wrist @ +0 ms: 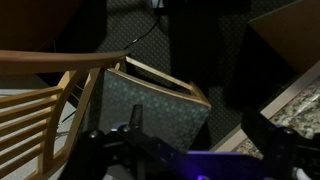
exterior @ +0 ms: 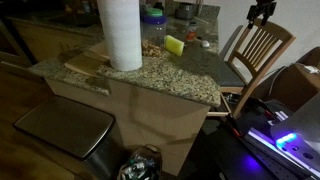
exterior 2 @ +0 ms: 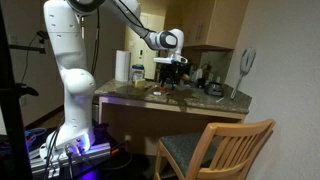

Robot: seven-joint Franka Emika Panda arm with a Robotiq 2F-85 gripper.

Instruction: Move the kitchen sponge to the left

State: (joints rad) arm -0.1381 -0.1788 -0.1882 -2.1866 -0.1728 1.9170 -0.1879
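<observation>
The kitchen sponge [exterior: 174, 44], small, flat and yellow-green, lies on the granite counter [exterior: 190, 78] to the right of the white paper towel roll [exterior: 121, 32]. My gripper [exterior: 262, 10] hangs high at the counter's far end, above the wooden chair [exterior: 262, 50], well away from the sponge. It also shows above the counter in an exterior view [exterior 2: 172, 68]. In the wrist view the gripper [wrist: 200, 135] is open and empty, its two dark fingers spread wide over the chair seat [wrist: 150, 105] and a counter corner [wrist: 290, 105]. The sponge is out of the wrist view.
A wooden board [exterior: 88, 62] lies left of the roll. Jars and bottles [exterior: 153, 22] stand behind the sponge. A metal bin [exterior: 62, 130] stands below the counter. A round mirror [exterior 2: 247, 62] stands at the counter's end. The chair [exterior 2: 215, 150] is in front in one exterior view.
</observation>
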